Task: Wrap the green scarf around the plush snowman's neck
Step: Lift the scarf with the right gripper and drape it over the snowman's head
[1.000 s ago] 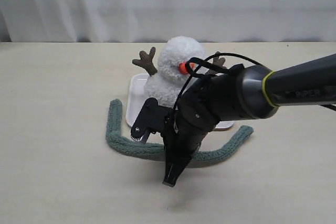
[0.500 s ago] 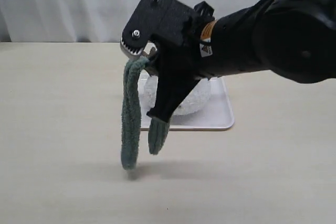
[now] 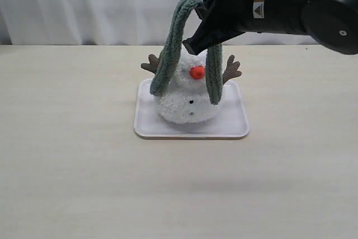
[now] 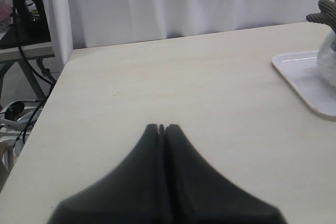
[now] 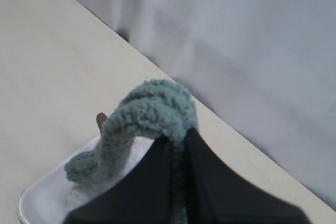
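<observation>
The plush snowman point(image 3: 184, 102) sits on a white tray point(image 3: 235, 130), its orange nose point(image 3: 197, 72) facing the camera. My right gripper point(image 3: 197, 5) hangs above its head, shut on the green scarf point(image 3: 170, 48) at its middle. The scarf's two ends dangle down either side of the head. The neck is largely in view between the scarf ends. In the right wrist view the green scarf point(image 5: 152, 111) bunches at the right gripper point(image 5: 178, 140). My left gripper point(image 4: 162, 127) is shut and empty, off to the side; the snowman point(image 4: 328, 61) shows at that view's edge.
The tray's corner point(image 4: 302, 72) lies on the pale table point(image 3: 67, 155). A white curtain point(image 3: 100, 4) hangs behind. Beyond the table edge in the left wrist view stand a post and cables point(image 4: 21, 77).
My right gripper took hold of the scarf where it lay in front of the tray, lifted it, and carried it back and up over the snowman's head. The left gripper's movement cannot be judged.
</observation>
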You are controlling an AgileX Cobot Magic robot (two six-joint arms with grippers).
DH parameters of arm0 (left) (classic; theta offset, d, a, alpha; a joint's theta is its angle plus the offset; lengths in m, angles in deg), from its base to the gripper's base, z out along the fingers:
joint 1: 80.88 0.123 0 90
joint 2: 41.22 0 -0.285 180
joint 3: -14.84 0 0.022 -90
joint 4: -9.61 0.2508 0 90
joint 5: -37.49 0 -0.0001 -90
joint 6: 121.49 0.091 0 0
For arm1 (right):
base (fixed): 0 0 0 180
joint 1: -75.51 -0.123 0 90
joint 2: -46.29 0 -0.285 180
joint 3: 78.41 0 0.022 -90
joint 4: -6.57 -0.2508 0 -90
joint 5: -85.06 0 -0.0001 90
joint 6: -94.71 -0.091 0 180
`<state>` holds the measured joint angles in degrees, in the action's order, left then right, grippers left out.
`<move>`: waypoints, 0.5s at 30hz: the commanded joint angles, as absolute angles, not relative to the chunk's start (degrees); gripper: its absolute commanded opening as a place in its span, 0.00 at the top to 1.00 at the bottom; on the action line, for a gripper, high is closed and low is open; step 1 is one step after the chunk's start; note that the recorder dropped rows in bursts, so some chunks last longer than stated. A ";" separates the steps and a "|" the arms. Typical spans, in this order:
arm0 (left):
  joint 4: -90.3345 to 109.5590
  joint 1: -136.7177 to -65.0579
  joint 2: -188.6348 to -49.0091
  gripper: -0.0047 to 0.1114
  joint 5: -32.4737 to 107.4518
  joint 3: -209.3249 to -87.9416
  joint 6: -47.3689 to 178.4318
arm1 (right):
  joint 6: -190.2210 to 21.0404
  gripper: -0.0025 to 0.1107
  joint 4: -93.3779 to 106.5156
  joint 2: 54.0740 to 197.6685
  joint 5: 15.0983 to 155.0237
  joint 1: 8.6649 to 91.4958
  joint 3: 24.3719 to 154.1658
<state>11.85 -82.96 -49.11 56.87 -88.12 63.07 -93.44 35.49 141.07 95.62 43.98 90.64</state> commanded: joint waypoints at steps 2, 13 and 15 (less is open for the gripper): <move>11.92 -82.90 -49.01 0.96 56.20 -87.94 63.19 | -91.88 0.94 36.77 149.11 94.24 46.69 96.51; 11.92 -82.90 -49.01 0.96 56.20 -87.94 63.19 | -91.88 0.94 37.92 158.70 93.27 52.33 98.85; 11.92 -82.90 -49.01 0.96 56.20 -87.94 63.19 | -91.88 0.94 37.92 160.23 92.27 52.33 98.98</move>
